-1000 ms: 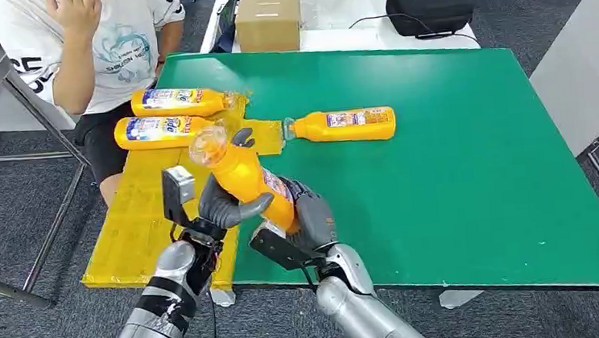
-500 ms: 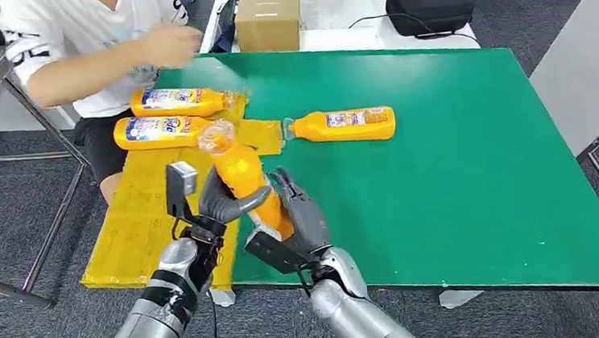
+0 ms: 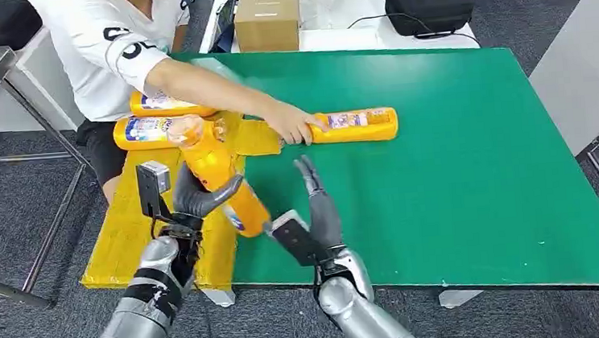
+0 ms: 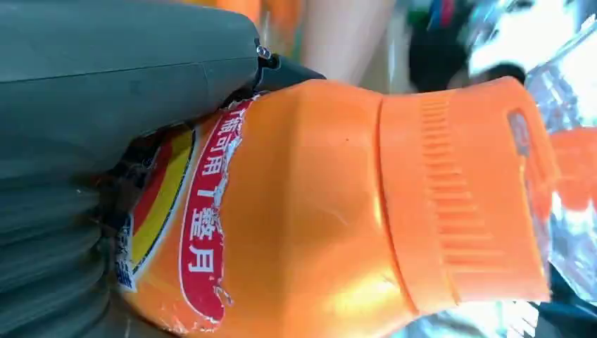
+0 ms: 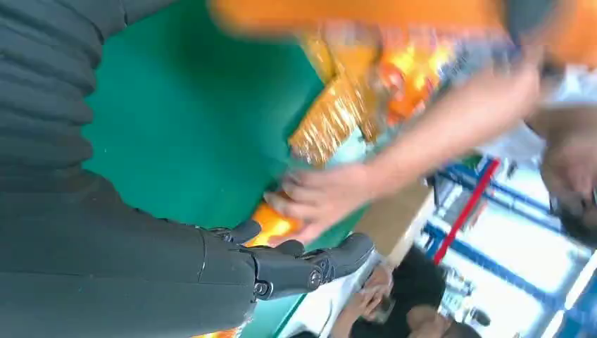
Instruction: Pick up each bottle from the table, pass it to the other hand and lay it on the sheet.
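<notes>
Robot hand on the left (image 3: 194,200) is wrapped around an orange bottle (image 3: 218,178), which is held tilted in the air above the yellow sheet (image 3: 135,222), its clear cap end raised toward the far end of the sheet and its base pointing down toward the near edge of the green worktop (image 3: 459,181). In the left wrist view the thumb is pressed against the label while the ribbed orange collar and clear cap stick out past it. The right robot hand (image 3: 318,208) is held just beside the sheet, over the worktop, with its fingers straightened and spread and nothing in its grasp, so the handover appears complete for this bottle and only the laying down is left.

Two more orange bottles (image 3: 148,131) lie side by side at the far end of the sheet and are judged finished. A fourth bottle (image 3: 357,125) lies on the worktop beyond the sheet's far corner, with a person's hand (image 3: 293,126) resting on its cap end; it is judged as yet to be picked up, passed across and laid down.
</notes>
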